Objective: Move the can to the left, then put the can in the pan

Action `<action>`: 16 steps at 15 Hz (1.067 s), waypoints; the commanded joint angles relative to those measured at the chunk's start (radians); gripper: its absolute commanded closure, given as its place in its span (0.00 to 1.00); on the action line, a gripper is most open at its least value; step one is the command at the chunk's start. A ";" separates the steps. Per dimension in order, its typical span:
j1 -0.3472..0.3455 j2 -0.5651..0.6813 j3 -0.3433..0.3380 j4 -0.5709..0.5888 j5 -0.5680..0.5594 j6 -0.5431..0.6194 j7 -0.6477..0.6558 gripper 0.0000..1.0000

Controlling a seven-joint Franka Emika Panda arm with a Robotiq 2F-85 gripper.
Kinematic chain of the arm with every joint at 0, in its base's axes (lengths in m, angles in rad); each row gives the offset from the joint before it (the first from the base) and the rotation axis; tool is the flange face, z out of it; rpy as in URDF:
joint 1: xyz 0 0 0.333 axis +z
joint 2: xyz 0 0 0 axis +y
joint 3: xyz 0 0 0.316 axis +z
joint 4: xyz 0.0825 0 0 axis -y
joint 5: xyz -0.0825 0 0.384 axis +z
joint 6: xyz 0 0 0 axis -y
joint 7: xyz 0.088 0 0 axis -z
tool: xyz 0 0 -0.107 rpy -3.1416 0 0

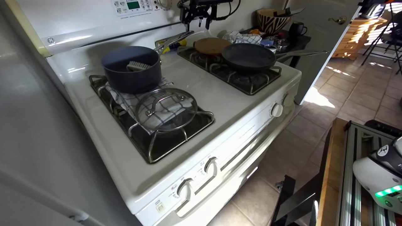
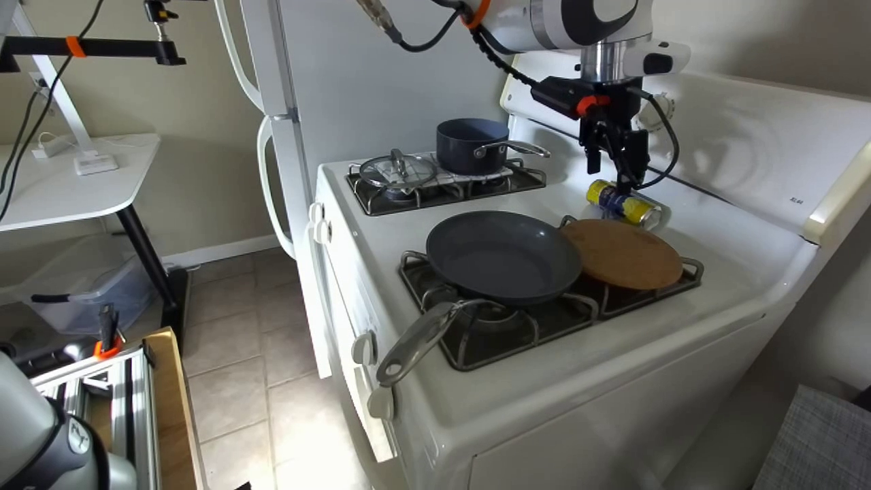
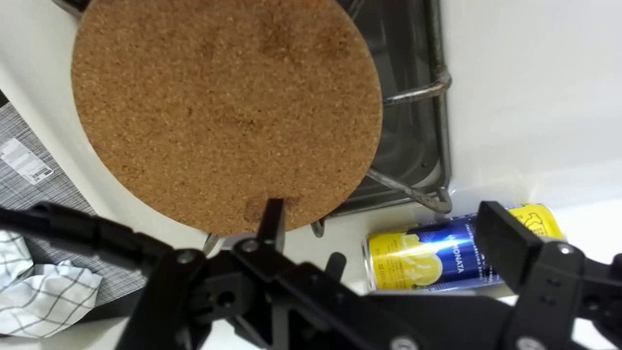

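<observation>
Hand [image 3: 387,231] spread wide near lying can [image 3: 427,257]

Closest to wrist camera: black fingers [image 3: 505,243], wide gap between. At right in that view, one in front of the can's right part; at left, one over the edge of the cork disc [image 3: 226,116]. Contact with the can: cannot tell.

Can: on its side, yellow and blue, lemon slice printed. Located in an exterior view on the far side of the disc, just off the near grate [image 2: 531,341], near the white stove backguard [image 2: 742,163]. Partly hidden behind the pot handle [image 1: 175,40] in an exterior view.

Pan [image 2: 503,252]: shallow, dark, on the near grate, in an exterior view left of the disc, silver handle [image 2: 423,344] toward the near left. Disc between pan and can.

Far grate [image 2: 469,194]: dark-blue pot [image 2: 459,151], pale brush [image 1: 138,66] inside, clear lid [image 2: 398,171] to its left. Checked cloth [image 1: 125,102] under the lid, reaching the pot.

Far right in an exterior view: striped bowl [image 1: 272,22], black mug [image 1: 296,29]. Near right: white arm base [image 1: 372,175], green light strip [image 1: 389,191] lit.
</observation>
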 commanded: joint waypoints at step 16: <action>-0.025 0.088 -0.005 -0.028 0.047 0.334 -0.165 0.00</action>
